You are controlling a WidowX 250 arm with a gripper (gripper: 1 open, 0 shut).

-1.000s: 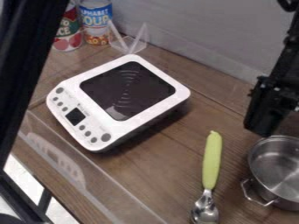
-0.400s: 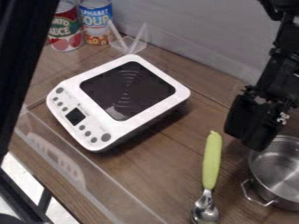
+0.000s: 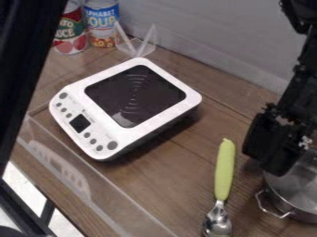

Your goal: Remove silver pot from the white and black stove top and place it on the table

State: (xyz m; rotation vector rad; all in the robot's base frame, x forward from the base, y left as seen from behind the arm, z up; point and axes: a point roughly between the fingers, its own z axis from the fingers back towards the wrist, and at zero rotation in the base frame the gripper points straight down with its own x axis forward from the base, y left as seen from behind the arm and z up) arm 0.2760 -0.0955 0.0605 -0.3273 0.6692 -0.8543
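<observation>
The silver pot sits on the brown wooden table at the lower right. Part of its inside, its near rim, its side and one small handle show; my black gripper covers its upper left part, and the picture edge cuts off the rest. The jaws look spread apart, and I see no grip on the pot's rim. The white stove top with its black cooking surface stands to the left, with nothing on it and well apart from the gripper.
A green-handled metal spoon lies on the table just left of the pot. Cans stand at the back left by the wall. A dark post crosses the left foreground.
The gripper has sunk toward the pot and now covers only the upper left part of it. Its jaws look wider than a second ago. The pot, the spoon and the stove have stayed put.
</observation>
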